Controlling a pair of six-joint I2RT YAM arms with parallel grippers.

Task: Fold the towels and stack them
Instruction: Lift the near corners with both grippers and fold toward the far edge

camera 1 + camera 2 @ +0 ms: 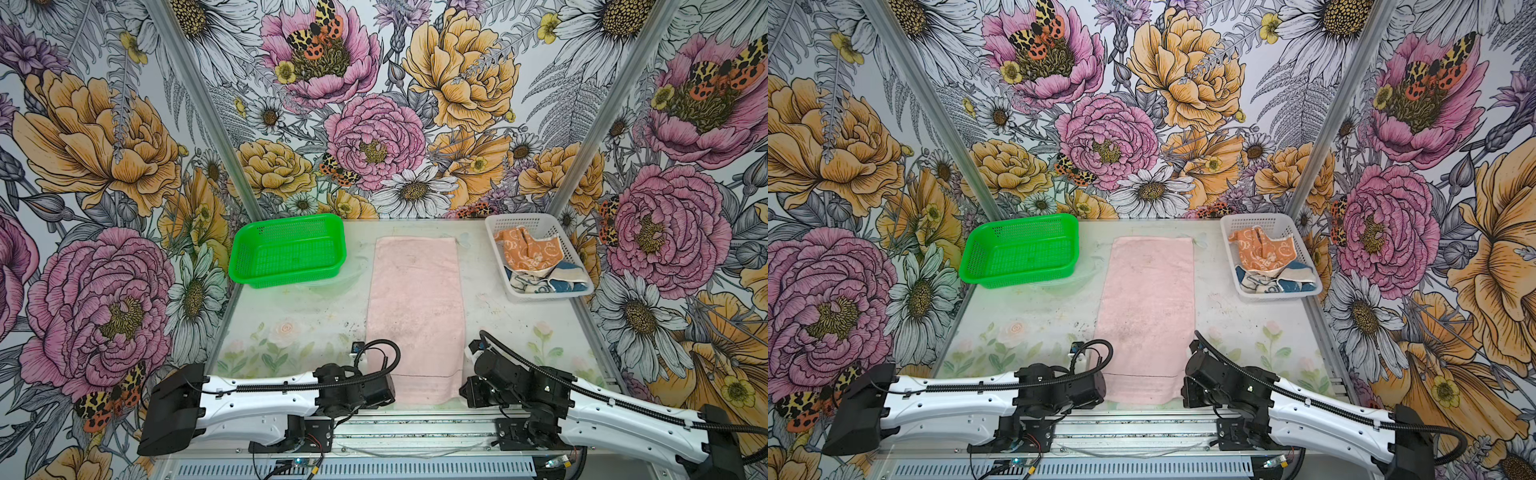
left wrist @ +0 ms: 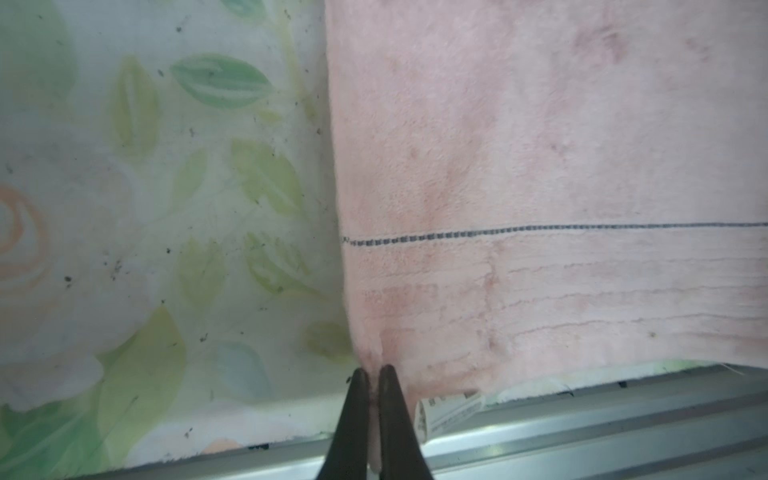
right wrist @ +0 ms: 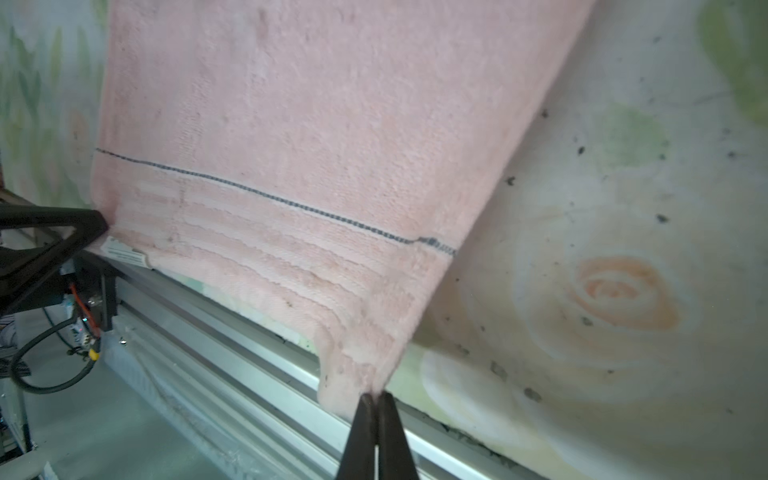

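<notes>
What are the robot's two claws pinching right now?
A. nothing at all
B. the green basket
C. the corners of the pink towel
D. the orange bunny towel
C: in the wrist views, the left gripper and the right gripper are each shut on a near corner of the pink towel.

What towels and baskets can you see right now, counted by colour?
pink towel: 1
orange towel: 1
blue towel: 1
green basket: 1
white basket: 1
Total: 5
</notes>
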